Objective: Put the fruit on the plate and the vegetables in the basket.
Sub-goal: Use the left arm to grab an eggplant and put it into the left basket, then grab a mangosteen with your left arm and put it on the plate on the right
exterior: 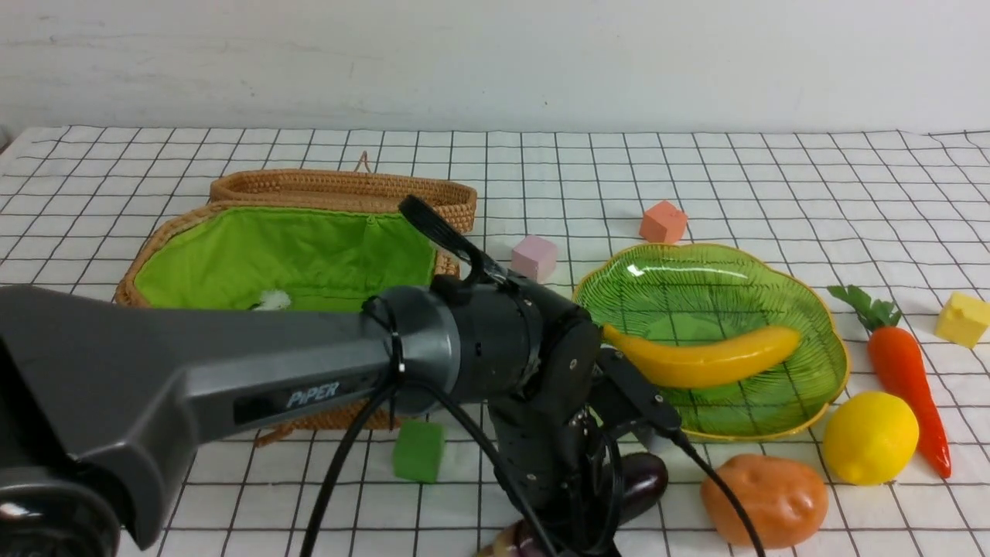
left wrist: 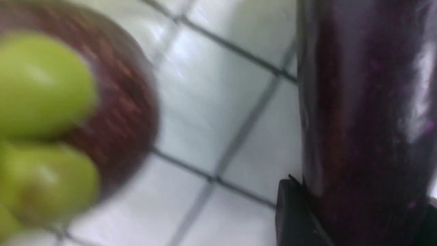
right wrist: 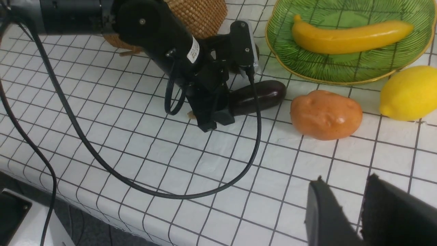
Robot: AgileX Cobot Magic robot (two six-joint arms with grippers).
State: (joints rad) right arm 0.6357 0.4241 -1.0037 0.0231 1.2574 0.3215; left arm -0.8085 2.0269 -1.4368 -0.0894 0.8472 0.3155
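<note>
My left gripper (right wrist: 216,121) reaches down near the table's front and is shut on the dark purple eggplant (exterior: 648,478), which lies on the cloth; one finger (left wrist: 293,212) presses its side. The maroon mangosteen (left wrist: 119,102) with green lobes sits close beside it. The banana (exterior: 704,360) lies in the green plate (exterior: 839,340). The lemon (exterior: 870,437) and carrot (exterior: 905,371) rest on the cloth right of the plate, the potato in front of it. The wicker basket (exterior: 155,247) stands open at the back left. My right gripper (right wrist: 346,178) hovers over bare cloth, slightly open and holding nothing.
Foam cubes lie about: pink (exterior: 534,257), orange (exterior: 663,222), yellow (exterior: 961,319), green (exterior: 418,450). The left arm's black cable (right wrist: 136,184) loops over the cloth. The table's front edge (right wrist: 51,177) is close to the left gripper.
</note>
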